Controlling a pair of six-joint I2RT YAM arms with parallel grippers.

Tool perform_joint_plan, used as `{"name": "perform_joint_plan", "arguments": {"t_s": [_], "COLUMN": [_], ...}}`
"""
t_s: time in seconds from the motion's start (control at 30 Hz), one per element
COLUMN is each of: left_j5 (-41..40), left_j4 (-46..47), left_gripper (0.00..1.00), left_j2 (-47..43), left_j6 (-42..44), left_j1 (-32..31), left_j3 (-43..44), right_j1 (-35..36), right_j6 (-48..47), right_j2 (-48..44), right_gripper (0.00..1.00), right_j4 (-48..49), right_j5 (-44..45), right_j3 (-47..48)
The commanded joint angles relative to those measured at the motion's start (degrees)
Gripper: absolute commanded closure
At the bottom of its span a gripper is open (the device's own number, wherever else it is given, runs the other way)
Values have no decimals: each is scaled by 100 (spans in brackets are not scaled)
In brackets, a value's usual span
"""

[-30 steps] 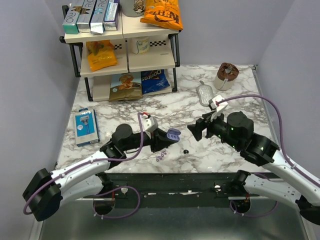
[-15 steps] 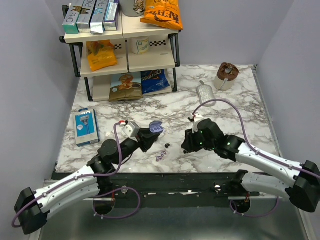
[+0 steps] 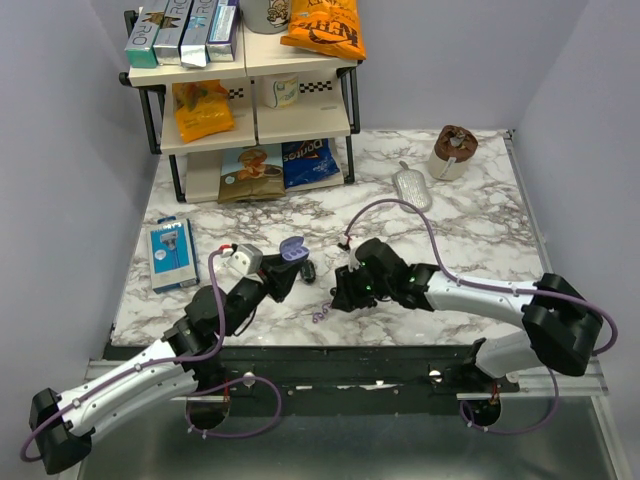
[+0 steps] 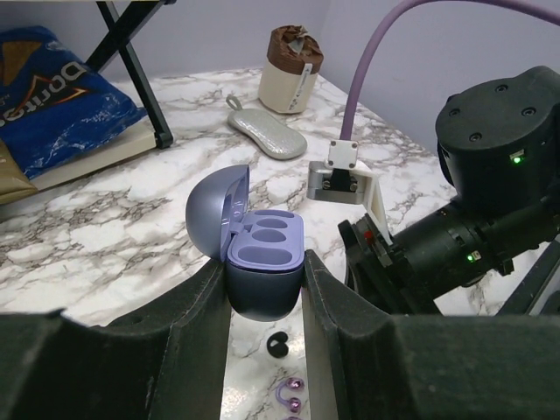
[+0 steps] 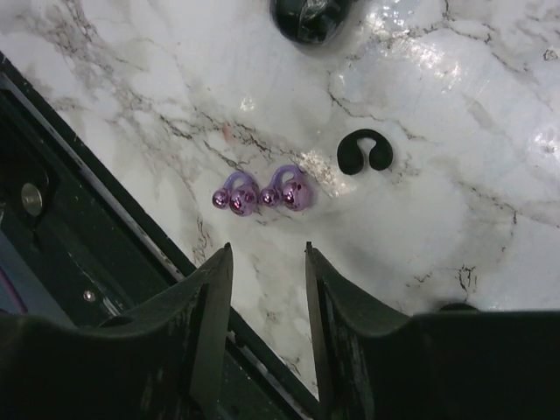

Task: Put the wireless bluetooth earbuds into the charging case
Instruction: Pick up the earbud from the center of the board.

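My left gripper [image 4: 265,264] is shut on the open purple charging case [image 4: 265,254] and holds it well above the marble; both wells look empty. In the top view the case [image 3: 292,248] sits at the left gripper [image 3: 292,266]. One small black C-shaped earbud [image 4: 278,346] lies on the table under the case; it also shows in the right wrist view [image 5: 365,150]. The other earbud is not clearly in view. My right gripper [image 5: 269,249] is open and empty, low over the table near the front edge [image 3: 340,296], a short way from the earbud.
A cluster of pale purple bits [image 5: 260,192] lies just ahead of the right fingertips. A glossy dark rounded thing [image 5: 311,13] shows at that view's top edge. The table's front edge [image 5: 114,210] is close. Snack shelf [image 3: 250,90], blue box [image 3: 172,252], grey pouch [image 3: 412,188], cup [image 3: 455,150].
My right gripper has swung left and toward the front edge, down over the purple bits. My left gripper has drawn back left with the case. The black earbud has not moved.
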Motion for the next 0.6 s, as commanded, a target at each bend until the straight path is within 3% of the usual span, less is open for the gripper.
{"name": "perform_joint_plan", "arguments": {"t_s": [0.0,0.57], "left_j5": [-410,-604], "left_j4": [-232,-329], "left_gripper": [100,100], "left_j2": [-18,-89], "left_j6": [72,28], "left_j1": [-121,-192], "left_j3": [27,10], "right_j1": [45,45], "right_j6": [-22,-31], "right_j2": [293,1181], "right_gripper": [48,46], "right_j4": [135,91], "right_j5": [24,218], "right_j3": [315,657]}}
